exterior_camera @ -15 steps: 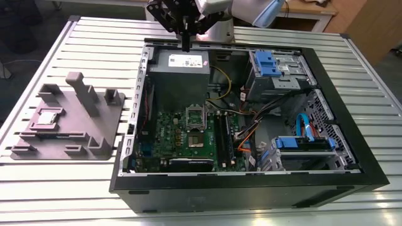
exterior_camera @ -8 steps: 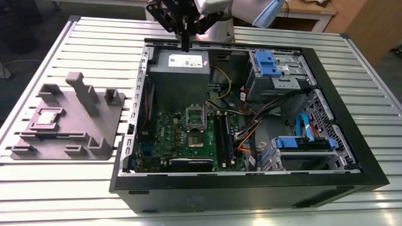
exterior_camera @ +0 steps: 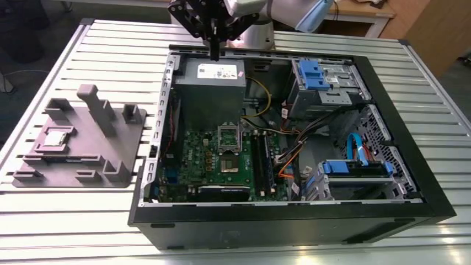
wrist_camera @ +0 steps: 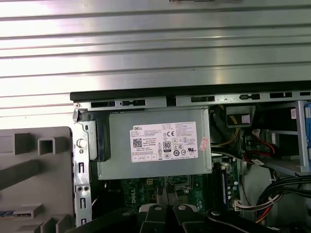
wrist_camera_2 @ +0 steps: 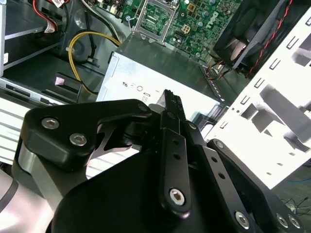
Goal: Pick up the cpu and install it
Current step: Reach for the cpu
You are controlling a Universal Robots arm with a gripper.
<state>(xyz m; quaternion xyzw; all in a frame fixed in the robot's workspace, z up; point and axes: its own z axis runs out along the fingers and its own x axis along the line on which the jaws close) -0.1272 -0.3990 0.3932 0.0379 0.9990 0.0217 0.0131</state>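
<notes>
Claw (exterior_camera: 214, 54) above white-labelled power supply (exterior_camera: 209, 83)

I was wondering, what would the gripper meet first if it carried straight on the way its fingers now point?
Most likely the silver power supply box in the open computer case: the gripper, shut and empty, points down at its labelled face. The gap between them is hard to judge.
</notes>
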